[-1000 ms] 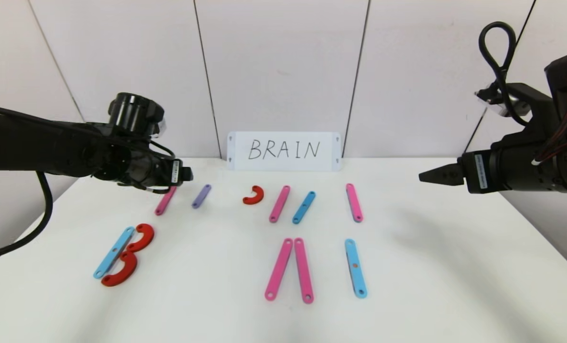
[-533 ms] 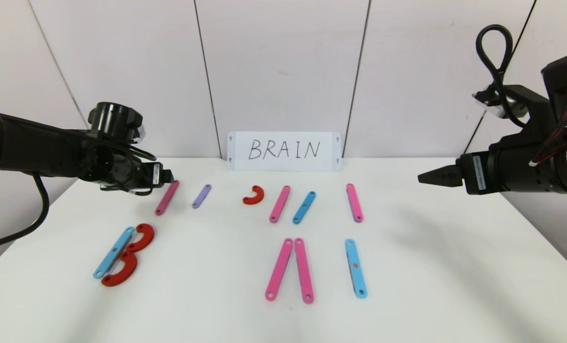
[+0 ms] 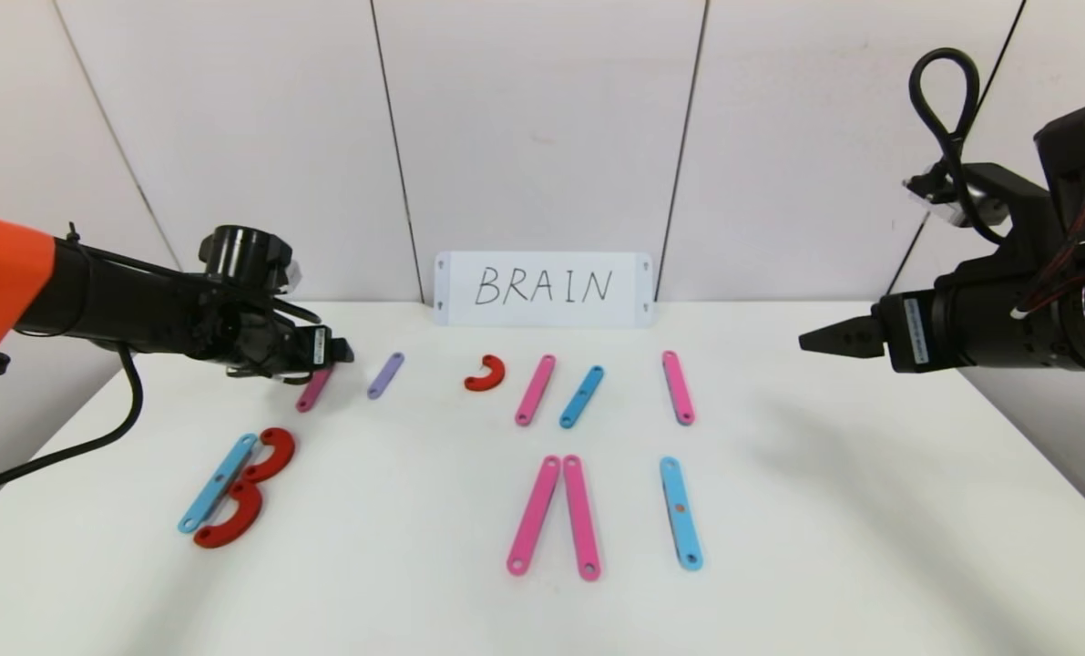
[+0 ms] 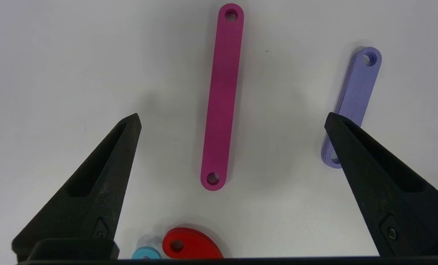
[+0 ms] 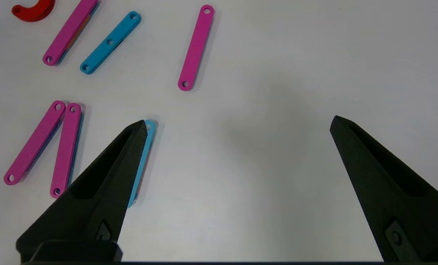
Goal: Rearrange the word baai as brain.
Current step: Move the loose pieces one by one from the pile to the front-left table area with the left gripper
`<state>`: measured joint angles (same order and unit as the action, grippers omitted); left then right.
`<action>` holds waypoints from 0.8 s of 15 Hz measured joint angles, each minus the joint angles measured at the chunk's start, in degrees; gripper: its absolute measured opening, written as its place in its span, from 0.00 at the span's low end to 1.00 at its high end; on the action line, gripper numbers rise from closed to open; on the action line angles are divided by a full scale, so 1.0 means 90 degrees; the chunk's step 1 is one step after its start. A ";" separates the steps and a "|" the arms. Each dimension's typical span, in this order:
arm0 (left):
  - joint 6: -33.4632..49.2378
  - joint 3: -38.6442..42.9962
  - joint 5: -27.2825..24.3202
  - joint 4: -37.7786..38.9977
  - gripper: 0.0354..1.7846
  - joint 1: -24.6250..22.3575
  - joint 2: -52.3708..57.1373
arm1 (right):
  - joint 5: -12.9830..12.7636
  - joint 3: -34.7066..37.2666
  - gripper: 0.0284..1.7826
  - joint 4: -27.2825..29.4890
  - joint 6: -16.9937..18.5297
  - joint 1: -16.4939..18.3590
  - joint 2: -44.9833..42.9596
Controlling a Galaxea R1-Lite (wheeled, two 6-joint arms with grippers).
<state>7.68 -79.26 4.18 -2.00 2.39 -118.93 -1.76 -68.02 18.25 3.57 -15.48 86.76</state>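
My left gripper [image 3: 342, 351] [image 4: 231, 117] hovers open over the back-left pink strip [image 3: 311, 392] [image 4: 221, 95], which lies on the table between its fingers, untouched. A purple strip [image 3: 385, 375] [image 4: 356, 92] lies just beside it. The blue-and-red B [image 3: 232, 487] sits at front left. Two pink strips [image 3: 556, 515] leaning together form an A, with a blue strip [image 3: 680, 513] to their right. My right gripper [image 3: 806, 340] [image 5: 239, 119] hangs open and empty above the table's right side.
A white card [image 3: 543, 289] reading BRAIN stands against the back wall. Along the back row lie a red half ring [image 3: 486, 374], a pink strip [image 3: 535, 390], a blue strip [image 3: 582, 396] and another pink strip [image 3: 678, 387].
My left arm drew back to the left, then came forward and lower over the back-left pink strip. The right arm has barely moved. No piece has shifted.
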 joint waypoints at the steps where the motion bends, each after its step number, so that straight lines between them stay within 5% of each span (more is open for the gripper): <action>1: -0.0008 -0.0034 -0.0018 0.0008 0.98 -0.0046 -0.0073 | 0.0000 0.0000 0.98 0.0000 0.0001 0.0000 0.0001; 12: -0.0198 -0.0307 -0.0042 0.0042 0.98 -0.0196 -0.0675 | 0.0000 0.0009 0.98 0.0003 0.0000 -0.0016 0.0041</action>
<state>5.90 -82.03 3.80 -1.62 0.62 -125.00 -1.76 -67.94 18.27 3.57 -15.63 87.13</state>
